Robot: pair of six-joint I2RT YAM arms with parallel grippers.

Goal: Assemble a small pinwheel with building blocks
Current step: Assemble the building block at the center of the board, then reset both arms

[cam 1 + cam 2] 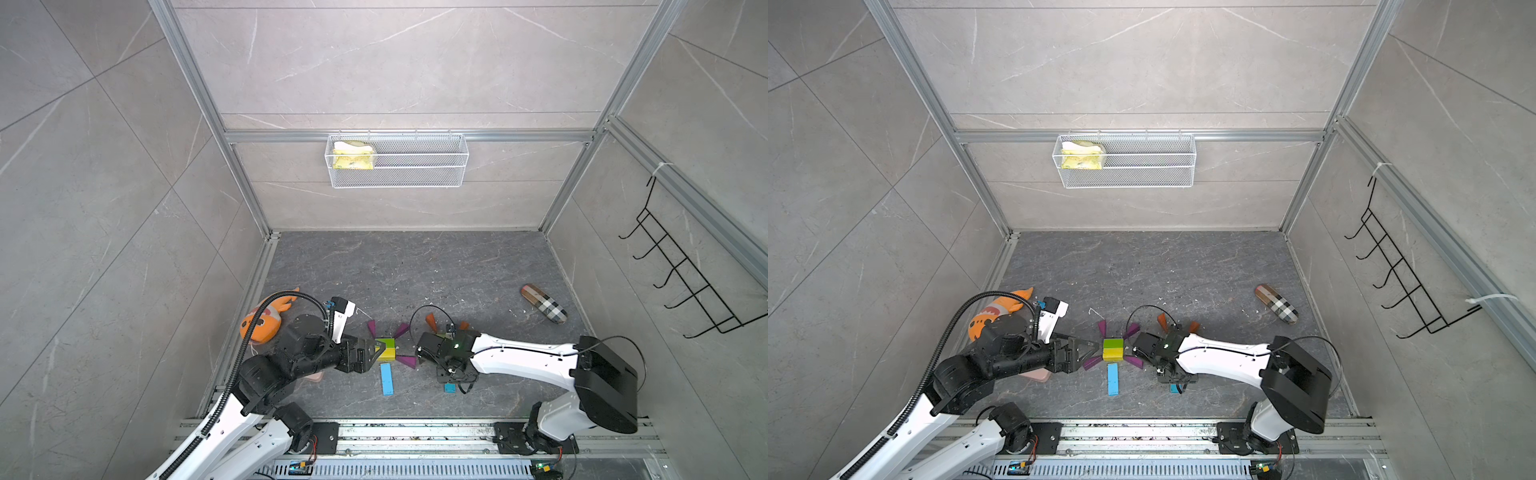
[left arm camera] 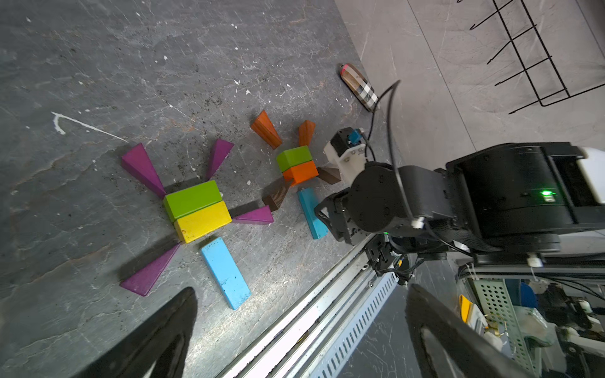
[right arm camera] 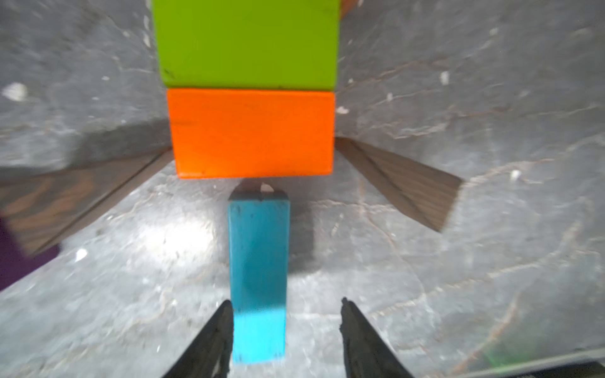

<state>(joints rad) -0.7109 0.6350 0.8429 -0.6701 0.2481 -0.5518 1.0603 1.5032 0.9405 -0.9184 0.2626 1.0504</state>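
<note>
Right gripper (image 3: pixel 284 301) holds its fingers (image 3: pixel 212 337) apart around the blue bar (image 3: pixel 258 261), unclamped; left gripper (image 2: pixel 302 291) gapes empty. Best retreat straight, not nudging it

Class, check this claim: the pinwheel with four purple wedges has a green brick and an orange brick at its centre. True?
No. Its centre is a green brick and a yellow brick, not orange, amid four purple wedges; the left wrist view shows it.

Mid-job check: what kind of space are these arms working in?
Probably a mock tiled room built as a test cell: grey marble-look tile panels set in bare aluminium framing, with a hanging white wire-mesh basket and a black wire hook rack on the walls.
</note>
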